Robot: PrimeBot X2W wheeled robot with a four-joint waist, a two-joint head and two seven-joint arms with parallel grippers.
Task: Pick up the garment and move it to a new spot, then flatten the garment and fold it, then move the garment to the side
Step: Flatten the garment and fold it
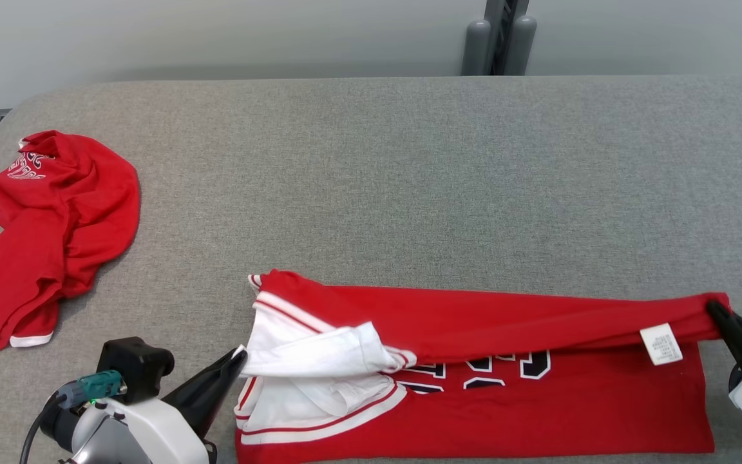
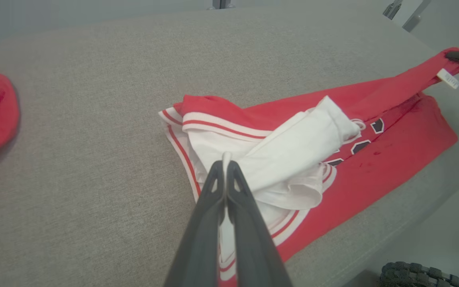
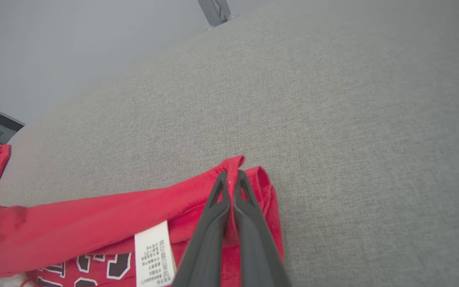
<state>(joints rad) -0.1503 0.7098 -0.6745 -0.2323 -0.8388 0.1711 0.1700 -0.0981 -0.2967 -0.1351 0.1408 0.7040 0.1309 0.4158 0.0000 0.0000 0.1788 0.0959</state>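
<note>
Dark fingers of the left tool (image 1: 240, 354) were pinched shut on a white edge at the left end of the garment (image 1: 506, 393). The right tool (image 1: 713, 309) was clamped shut on the red corner at its right end. Between them the garment lay with its long axis left to right along the near edge of the grey worktop (image 1: 409, 161), the held layer drawn taut. Each arm stood at its own end, so the fold would likely run along that axis.

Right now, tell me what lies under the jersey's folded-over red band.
Under the fold lies the jersey's lower layer, with the bottoms of dark, white-edged lettering showing. The lettering's upper part is covered.
</note>
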